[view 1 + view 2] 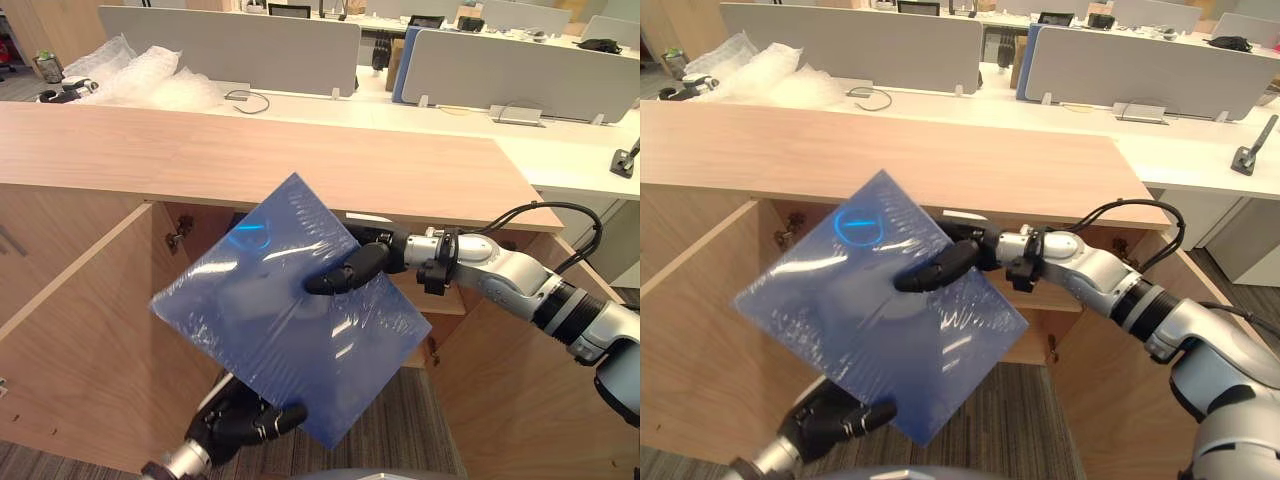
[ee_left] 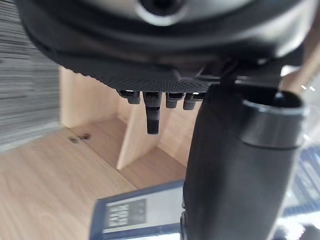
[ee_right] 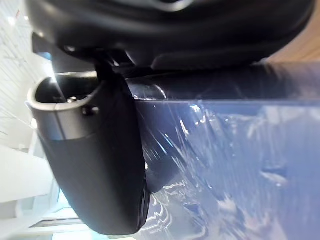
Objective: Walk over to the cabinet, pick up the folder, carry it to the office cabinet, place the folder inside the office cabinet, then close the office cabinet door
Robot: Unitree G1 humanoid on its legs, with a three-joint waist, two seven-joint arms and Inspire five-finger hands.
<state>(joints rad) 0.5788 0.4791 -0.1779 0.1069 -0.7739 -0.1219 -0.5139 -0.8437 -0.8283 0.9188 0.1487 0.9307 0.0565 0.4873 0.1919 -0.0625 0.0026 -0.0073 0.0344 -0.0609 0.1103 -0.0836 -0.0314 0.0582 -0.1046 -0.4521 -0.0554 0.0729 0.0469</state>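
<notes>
Left eye view has the blue folder (image 1: pixel 250 325) tilted at frame centre, before the open wooden cabinet (image 1: pixel 300 165). The right hand (image 1: pixel 350 268) pinches it from the right, thumb across its front. At lower left of centre, the left hand (image 1: pixel 238 420) is open at the folder's lower-left edge.

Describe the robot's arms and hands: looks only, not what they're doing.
The right hand and left hand are matte black, with rounded fingers. The right arm is silver-grey in smooth rounded sections, with black ribbed rings and a black wrist collar. The left arm shows a silver cuff.
</notes>
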